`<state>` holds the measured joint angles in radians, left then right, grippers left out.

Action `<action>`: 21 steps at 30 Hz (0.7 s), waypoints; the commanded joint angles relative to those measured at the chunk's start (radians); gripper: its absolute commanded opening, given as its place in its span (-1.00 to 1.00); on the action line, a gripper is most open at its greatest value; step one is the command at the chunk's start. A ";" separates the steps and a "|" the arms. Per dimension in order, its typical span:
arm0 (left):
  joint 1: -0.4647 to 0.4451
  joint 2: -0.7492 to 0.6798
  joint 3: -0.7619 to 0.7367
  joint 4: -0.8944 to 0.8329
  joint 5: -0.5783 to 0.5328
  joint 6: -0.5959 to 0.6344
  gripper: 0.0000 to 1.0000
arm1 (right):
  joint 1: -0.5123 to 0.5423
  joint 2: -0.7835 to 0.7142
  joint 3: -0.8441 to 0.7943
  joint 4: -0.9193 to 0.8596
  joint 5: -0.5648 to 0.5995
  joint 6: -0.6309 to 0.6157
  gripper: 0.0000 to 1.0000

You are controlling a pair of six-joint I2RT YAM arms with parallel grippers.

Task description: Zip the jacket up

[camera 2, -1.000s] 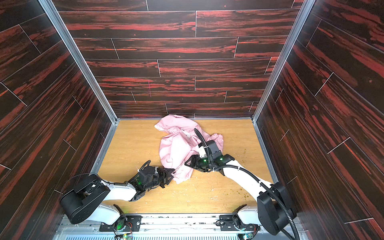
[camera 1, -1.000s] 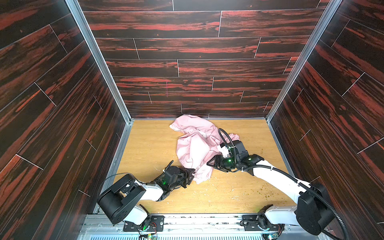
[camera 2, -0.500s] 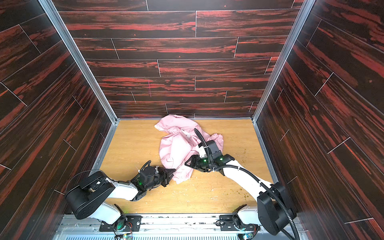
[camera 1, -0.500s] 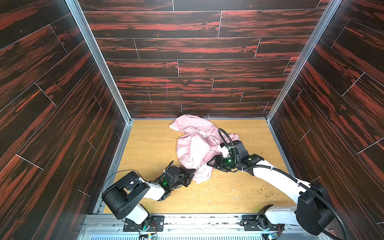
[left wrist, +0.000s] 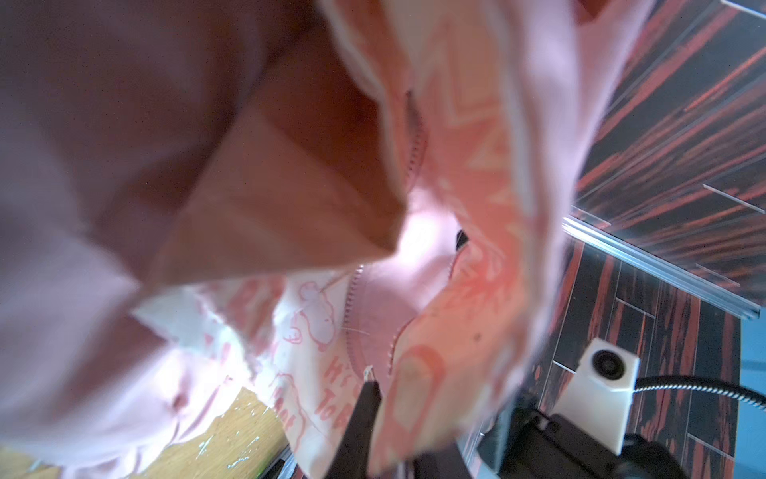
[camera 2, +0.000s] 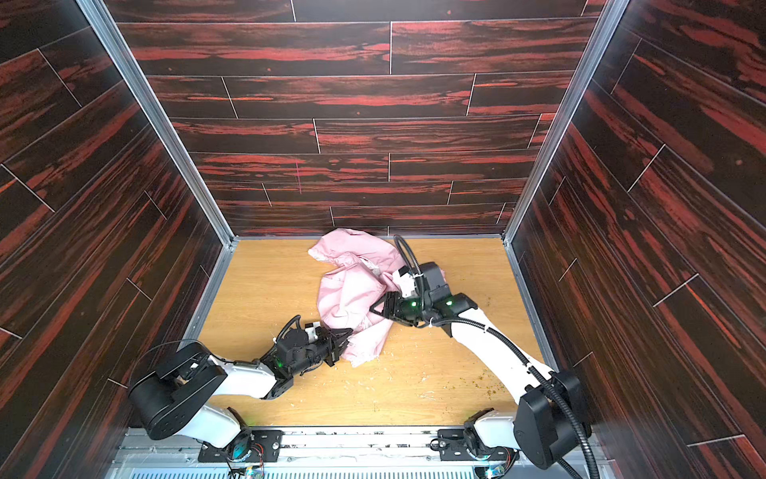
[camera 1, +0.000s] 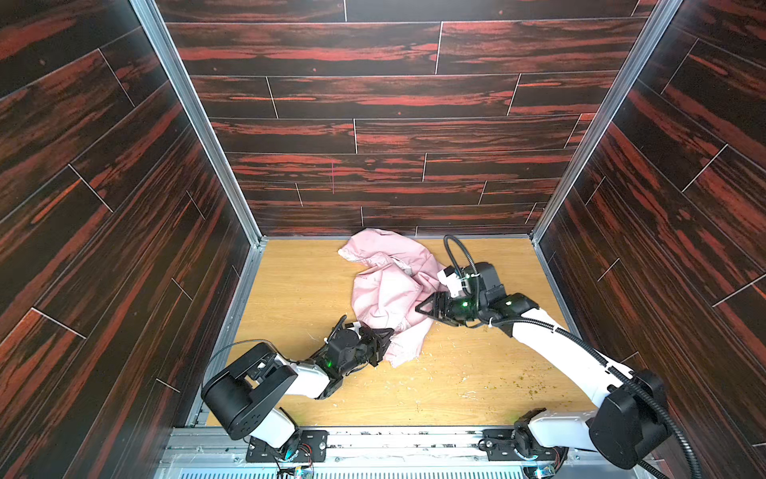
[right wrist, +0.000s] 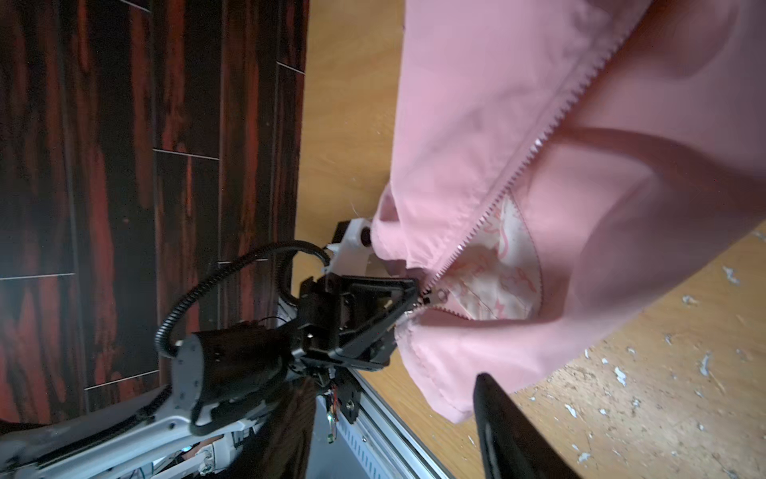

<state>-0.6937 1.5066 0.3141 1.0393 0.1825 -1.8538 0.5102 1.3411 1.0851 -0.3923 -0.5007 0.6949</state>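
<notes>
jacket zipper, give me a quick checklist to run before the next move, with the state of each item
1. Bottom end pinched: ok. The left gripper is closed on the jacket at the zipper's lower end.
2. Teeth in sight: ok. The zipper runs unburied in the right wrist view.
3. Zipped up: not ok. The sides gape and the printed lining shows.
4. Upper fabric held: not ok. The right gripper sits at the jacket's edge, but it is part open and holds nothing yet.
5. Lying flat: not ok. The jacket is bunched on the table.
6. Arms apart: ok in both top views.
</notes>
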 commanded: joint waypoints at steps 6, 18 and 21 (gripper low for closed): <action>0.014 -0.171 0.105 -0.045 -0.017 0.258 -1.00 | -0.078 0.094 0.059 0.114 -0.289 0.093 0.22; 0.086 -0.148 0.198 0.003 0.146 0.290 -1.00 | -0.133 0.132 0.008 0.385 -0.514 0.308 -0.39; 0.089 -0.107 0.221 0.053 0.175 0.257 -1.00 | -0.122 0.128 -0.027 0.451 -0.538 0.345 -0.40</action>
<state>-0.6109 1.3746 0.4946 1.0119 0.3027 -1.5810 0.3790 1.4483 1.0878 -0.0521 -0.9680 0.9688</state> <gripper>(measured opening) 0.157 0.298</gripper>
